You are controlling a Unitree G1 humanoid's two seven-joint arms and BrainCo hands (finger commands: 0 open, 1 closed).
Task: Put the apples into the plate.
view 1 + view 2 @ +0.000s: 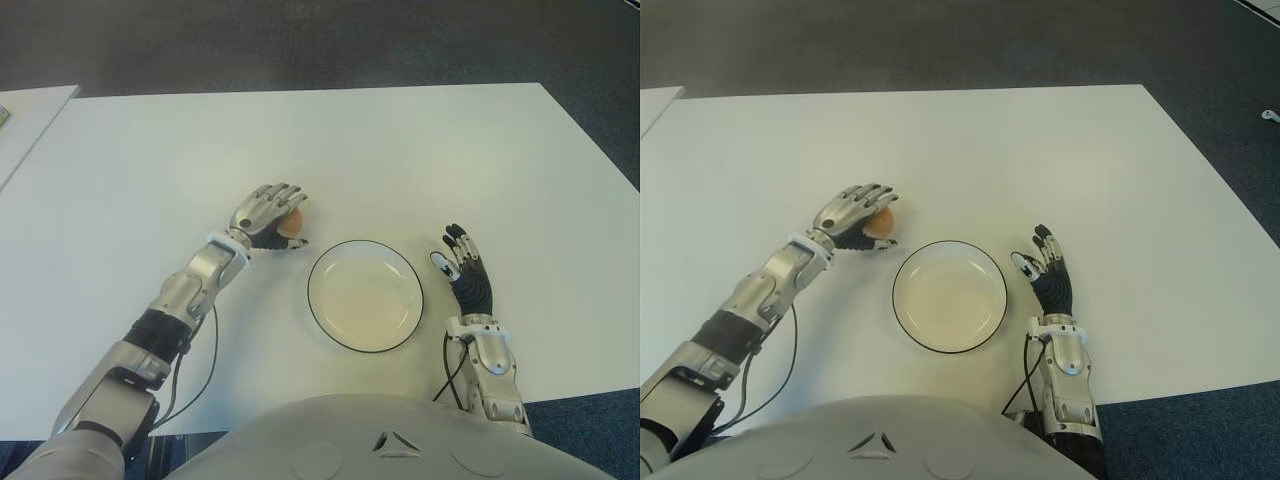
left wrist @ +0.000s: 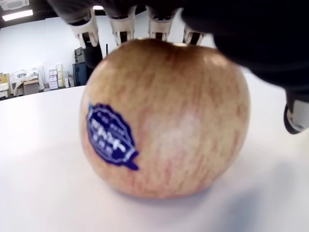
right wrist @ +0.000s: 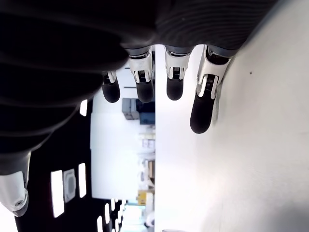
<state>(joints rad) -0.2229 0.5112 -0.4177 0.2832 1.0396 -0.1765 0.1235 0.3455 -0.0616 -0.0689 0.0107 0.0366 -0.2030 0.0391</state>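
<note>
**Left hand over the apple, plate lower right**

Eye views: the left hand (image 1: 268,214) cups the apple (image 1: 292,222), left of centre; the plate (image 1: 364,295) lies just lower right of it. The right hand (image 1: 464,268), fingers relaxed and empty, shows right of the plate.

Left wrist view: fingers drape the apple, which sits on the table (image 2: 43,193); whether they grip it I cannot tell.

The apple (image 2: 164,118) carries a dark blue sticker (image 2: 110,136) with pale lettering on its side, seen in the left wrist view, but the print is too blurred to read, and no other text shows.
</note>
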